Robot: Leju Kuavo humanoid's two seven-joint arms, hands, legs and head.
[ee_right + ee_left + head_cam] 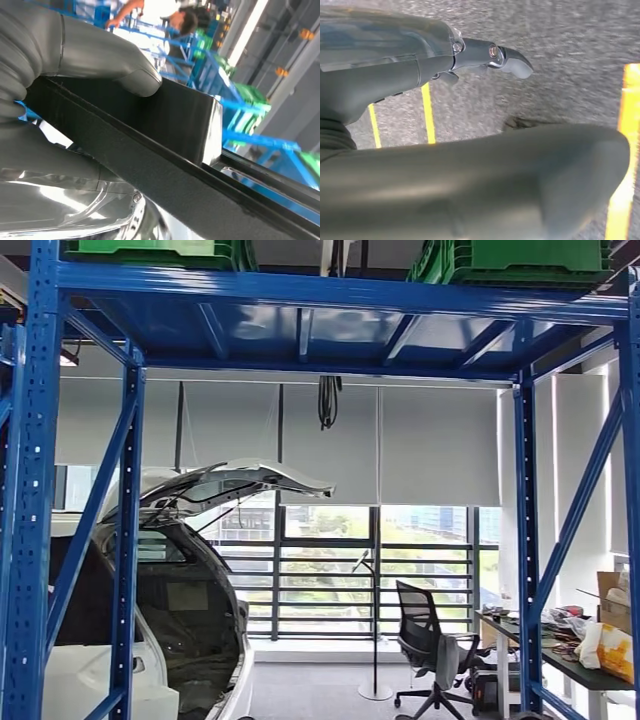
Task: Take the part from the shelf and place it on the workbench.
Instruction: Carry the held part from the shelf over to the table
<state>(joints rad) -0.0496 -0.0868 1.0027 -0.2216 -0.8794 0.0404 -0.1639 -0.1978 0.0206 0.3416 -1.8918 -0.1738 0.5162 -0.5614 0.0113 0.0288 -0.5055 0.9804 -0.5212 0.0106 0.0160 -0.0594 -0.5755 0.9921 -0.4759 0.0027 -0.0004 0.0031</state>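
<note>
In the right wrist view my right hand (pixel 94 55) grips a long black part (pixel 162 120), the thick grey thumb pressed on its flat top face and the rest of the hand beneath it. One blunt end of the part juts out past the thumb. My left hand (pixel 433 75) hangs over grey carpet with its dark fingers (pixel 508 60) stretched out and nothing in it. Ahead in the head view stands the blue steel shelf (pixel 332 295), with green crates (pixel 151 250) on its top level.
Through the rack I see a white car (pixel 189 640) with its tailgate raised, a black office chair (pixel 430 650) and a cluttered table (pixel 558 655) at the right. A person (pixel 181 20) stands among blue racks behind the held part. Yellow floor lines (pixel 427 112) run below my left hand.
</note>
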